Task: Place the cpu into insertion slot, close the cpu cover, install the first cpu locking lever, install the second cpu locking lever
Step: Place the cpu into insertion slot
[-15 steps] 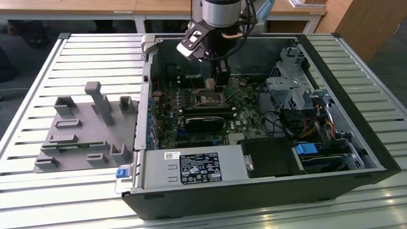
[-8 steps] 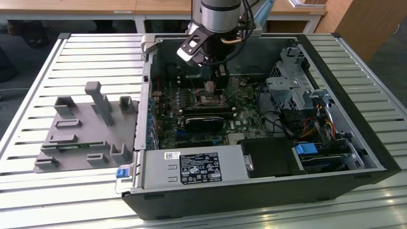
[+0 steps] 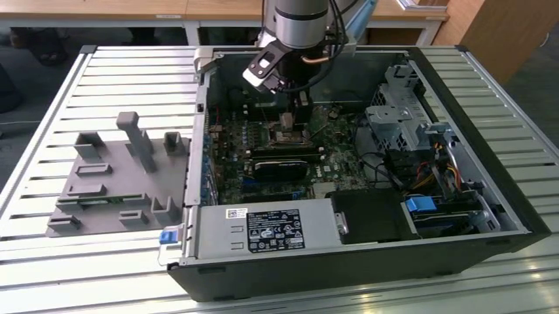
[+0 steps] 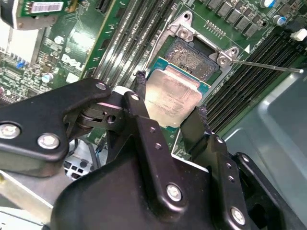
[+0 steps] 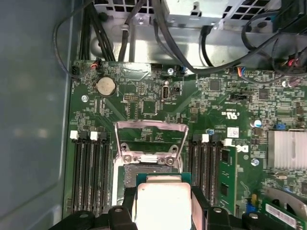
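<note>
Gripper (image 4: 169, 97) jaws clamped on cpu (image 5: 163, 207) above insertion slot (image 4: 194, 58); good seating likely demands square alignment and level lowering.

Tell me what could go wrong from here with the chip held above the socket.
1. The gripper holds the cpu by two edges, part of the insertion slot uncovered beyond it; lowered off-centre, it may land on the rim or damage contacts.
2. The raised cpu cover stands close ahead; the cpu could catch it.
</note>
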`<state>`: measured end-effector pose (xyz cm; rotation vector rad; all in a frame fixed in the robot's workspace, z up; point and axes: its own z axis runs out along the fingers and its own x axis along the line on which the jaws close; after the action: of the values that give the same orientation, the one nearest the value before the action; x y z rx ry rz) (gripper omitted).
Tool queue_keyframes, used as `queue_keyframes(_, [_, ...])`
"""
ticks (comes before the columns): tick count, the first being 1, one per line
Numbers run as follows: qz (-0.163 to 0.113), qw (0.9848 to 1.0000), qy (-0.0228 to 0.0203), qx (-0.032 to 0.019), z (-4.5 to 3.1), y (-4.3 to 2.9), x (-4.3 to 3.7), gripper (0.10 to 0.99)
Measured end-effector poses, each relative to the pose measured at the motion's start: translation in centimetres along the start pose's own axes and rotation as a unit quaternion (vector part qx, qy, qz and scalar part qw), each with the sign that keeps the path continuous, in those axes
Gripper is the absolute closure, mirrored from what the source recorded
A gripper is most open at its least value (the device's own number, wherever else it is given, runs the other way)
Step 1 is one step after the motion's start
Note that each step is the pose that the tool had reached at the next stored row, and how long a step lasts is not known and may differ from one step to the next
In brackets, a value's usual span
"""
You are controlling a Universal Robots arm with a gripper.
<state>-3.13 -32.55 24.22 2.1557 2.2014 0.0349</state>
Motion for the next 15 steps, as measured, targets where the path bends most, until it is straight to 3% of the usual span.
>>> queue_keyframes(10, [0.0,1.0,0.0,0.0001,1.44,-0.23,0.24,0.549])
queue_keyframes(15, [0.0,1.0,-0.0001,0.0001,1.79,-0.26,0.32,0.549])
